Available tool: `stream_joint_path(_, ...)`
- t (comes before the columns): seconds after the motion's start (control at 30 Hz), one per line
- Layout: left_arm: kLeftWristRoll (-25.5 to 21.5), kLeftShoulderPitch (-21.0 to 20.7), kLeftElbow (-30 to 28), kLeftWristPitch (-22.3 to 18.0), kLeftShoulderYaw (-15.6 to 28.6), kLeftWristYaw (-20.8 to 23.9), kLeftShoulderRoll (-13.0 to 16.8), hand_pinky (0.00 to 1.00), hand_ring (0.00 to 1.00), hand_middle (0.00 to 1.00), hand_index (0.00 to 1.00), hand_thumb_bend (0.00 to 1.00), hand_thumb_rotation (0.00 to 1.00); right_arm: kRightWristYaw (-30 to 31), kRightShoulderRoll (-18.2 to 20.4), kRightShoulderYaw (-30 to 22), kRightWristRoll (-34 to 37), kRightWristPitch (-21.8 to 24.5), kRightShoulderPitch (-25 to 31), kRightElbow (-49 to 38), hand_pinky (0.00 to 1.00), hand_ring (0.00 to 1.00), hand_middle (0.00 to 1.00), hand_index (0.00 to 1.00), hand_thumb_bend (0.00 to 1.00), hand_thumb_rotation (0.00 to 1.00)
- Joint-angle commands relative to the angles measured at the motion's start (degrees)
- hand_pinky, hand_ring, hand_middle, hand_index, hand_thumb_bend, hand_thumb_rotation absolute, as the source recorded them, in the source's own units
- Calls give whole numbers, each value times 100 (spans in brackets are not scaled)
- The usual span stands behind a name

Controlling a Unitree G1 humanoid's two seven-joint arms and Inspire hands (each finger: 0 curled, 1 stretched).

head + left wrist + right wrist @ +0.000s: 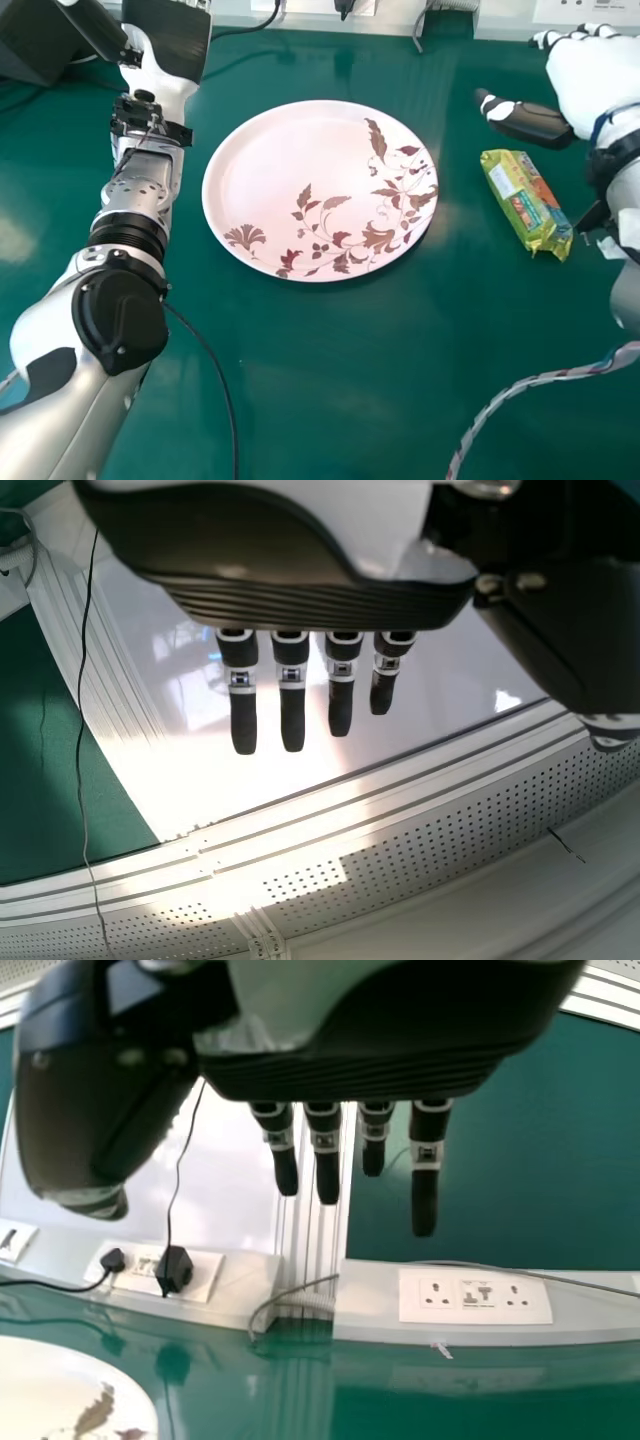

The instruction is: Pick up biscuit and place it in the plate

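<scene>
The biscuit packet point(527, 203), in a yellow-green wrapper, lies on the green table to the right of the round plate point(290, 170) with brown leaf patterns. My right hand point(600, 80) is above and just beyond the packet, not touching it, its thumb pointing left; in the right wrist view that hand point(325, 1150) has its fingers straight. At the top left of the head view my left hand point(165, 45) is beyond and left of the plate; the left wrist view shows this hand point(291, 695) with straight fingers and nothing held. Part of the plate point(70, 1385) shows in the right wrist view.
A braided cable point(530, 382) runs across the table's near right, and a thin black cable point(215, 365) lies beside the left arm. Socket panels point(475, 1296) line the far edge. A dark box point(40, 45) stands at the far left.
</scene>
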Motion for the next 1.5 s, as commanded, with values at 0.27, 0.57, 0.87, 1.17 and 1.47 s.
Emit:
stream_joint_path(0.27,60,-27,8,-119,-55,-158,-21,81,86,95,98,100,68,183,44,46,-156,-98,-51,260,73,94,100,100,87,73)
stream_joint_path(0.57,103,-28,17,-161,-75,-334,-23,80,86,95,98,100,70,426,19,92,-275,-139,-115,431,78,98,100,100,92,77)
stream_joint_path(0.87,98,-39,21,-148,-61,-383,-20,82,87,96,99,100,71,629,34,135,-462,-175,-175,485,79,100,100,100,93,78)
stream_joint_path(1.17,112,-45,24,-131,-74,-456,-7,83,88,97,99,100,71,704,43,165,-522,-237,-183,596,80,100,100,100,98,72)
stream_joint_path(1.47,90,-57,26,-18,-62,-499,8,83,87,96,98,100,69,642,124,191,-529,-222,-194,786,82,100,100,100,98,75)
